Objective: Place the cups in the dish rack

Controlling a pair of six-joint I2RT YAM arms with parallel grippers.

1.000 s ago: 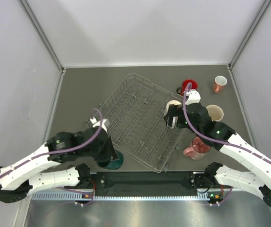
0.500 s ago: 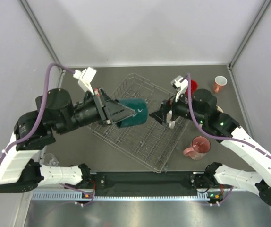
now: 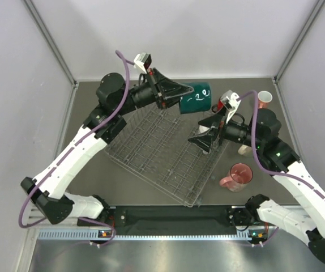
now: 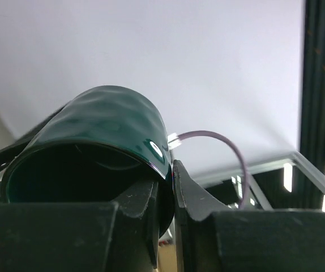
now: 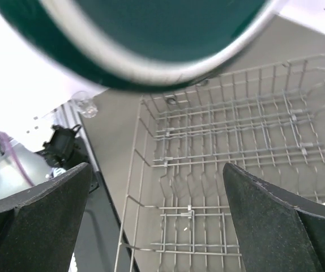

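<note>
Teal glazed mug [image 3: 197,98], likely slick and breakable, is pinched at its rim by left gripper [image 3: 179,97]; right gripper [image 3: 201,140] gapes empty.

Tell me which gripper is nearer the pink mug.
Right. The right gripper hangs open over the right edge of the dish rack, beyond and left of the pink mug; the left gripper holds the teal mug above the far corner.

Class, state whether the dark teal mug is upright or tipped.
Tipped: the dark teal mug lies sideways in the left gripper, pinched by its rim.
</note>
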